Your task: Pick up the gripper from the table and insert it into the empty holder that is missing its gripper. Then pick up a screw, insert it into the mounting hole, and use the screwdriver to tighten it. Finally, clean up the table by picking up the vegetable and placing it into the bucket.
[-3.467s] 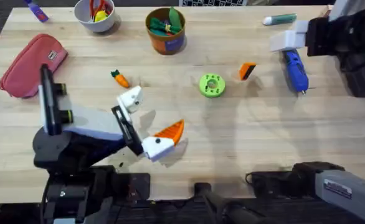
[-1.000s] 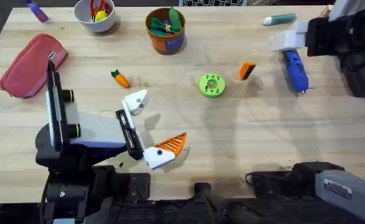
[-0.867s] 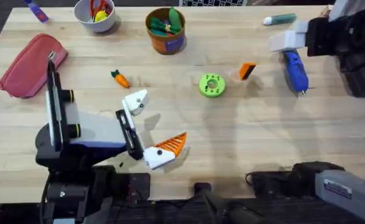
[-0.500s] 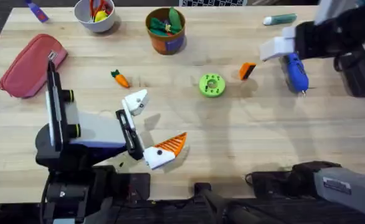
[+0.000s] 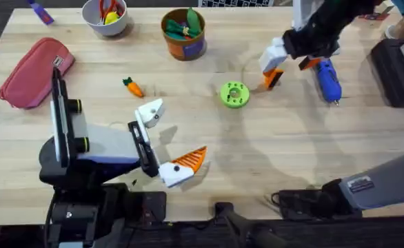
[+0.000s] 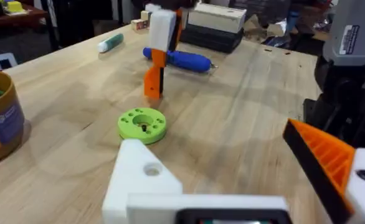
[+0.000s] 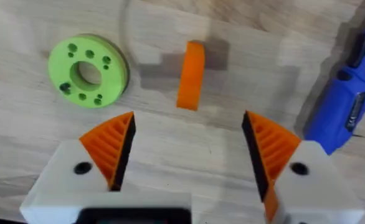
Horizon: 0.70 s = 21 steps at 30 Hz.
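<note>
The gripper (image 5: 274, 78), a small orange wedge with a black end, stands on the table right of a green disc (image 5: 234, 94). My right gripper (image 7: 185, 140) hovers open just above the wedge (image 7: 190, 74), orange ribbed pads (image 7: 111, 146) on both sides of it. My left gripper (image 5: 169, 136) stands open near the front left; one finger is the bare white holder (image 5: 149, 111), the other carries an orange pad (image 5: 188, 160). The blue screwdriver (image 5: 327, 79) lies right of the wedge. The carrot (image 5: 132, 87) lies left of centre. The orange-brown bucket (image 5: 185, 34) stands at the back.
A red pouch (image 5: 35, 71) lies at the far left and a white bowl (image 5: 105, 15) at the back left. A black box (image 5: 398, 69) sits at the right edge. A teal marker (image 6: 109, 42) lies beyond the screwdriver (image 6: 181, 60).
My right arm has swung left from the table's right edge to above the orange wedge. The left arm shifted slightly earlier and has since held still.
</note>
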Available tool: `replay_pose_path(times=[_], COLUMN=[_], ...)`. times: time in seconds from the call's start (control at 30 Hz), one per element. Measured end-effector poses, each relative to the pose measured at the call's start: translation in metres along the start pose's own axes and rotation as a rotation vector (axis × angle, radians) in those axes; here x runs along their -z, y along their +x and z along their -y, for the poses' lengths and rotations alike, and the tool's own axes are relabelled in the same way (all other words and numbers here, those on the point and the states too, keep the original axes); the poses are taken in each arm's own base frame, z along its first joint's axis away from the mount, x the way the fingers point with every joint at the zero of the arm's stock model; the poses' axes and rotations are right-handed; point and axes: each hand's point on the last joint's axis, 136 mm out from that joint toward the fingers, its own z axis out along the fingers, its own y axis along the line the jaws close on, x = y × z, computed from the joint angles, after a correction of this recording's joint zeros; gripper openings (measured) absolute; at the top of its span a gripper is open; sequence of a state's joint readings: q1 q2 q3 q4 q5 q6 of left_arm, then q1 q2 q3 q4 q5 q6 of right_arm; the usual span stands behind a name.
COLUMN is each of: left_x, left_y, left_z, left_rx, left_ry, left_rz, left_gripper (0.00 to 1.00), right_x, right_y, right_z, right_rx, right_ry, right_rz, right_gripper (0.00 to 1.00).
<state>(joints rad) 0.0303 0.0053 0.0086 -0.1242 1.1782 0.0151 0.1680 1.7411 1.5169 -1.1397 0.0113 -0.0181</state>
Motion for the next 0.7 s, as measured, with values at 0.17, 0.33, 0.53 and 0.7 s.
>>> replay_pose_path(times=[0.17, 0.33, 0.53, 0.7], left_x=[0.000, 0.000, 0.000, 0.000], left_y=[0.000, 0.000, 0.000, 0.000], left_z=[0.000, 0.000, 0.000, 0.000], left_rx=[0.000, 0.000, 0.000, 0.000], left_ry=[0.000, 0.000, 0.000, 0.000], left_rz=[0.000, 0.000, 0.000, 0.000], left_gripper=[0.985, 0.985, 0.985, 0.985], right_x=[-0.020, -0.032, -0.046, -0.046], right_y=[-0.002, -0.007, -0.013, -0.013], right_z=[0.000, 0.001, 0.001, 0.002], right_rx=[-0.005, -0.005, -0.012, -0.017], right_ry=[-0.001, -0.001, -0.001, 0.002], right_rz=[-0.044, -0.057, -0.062, -0.061], right_gripper=[0.931, 0.865, 0.544, 0.052])
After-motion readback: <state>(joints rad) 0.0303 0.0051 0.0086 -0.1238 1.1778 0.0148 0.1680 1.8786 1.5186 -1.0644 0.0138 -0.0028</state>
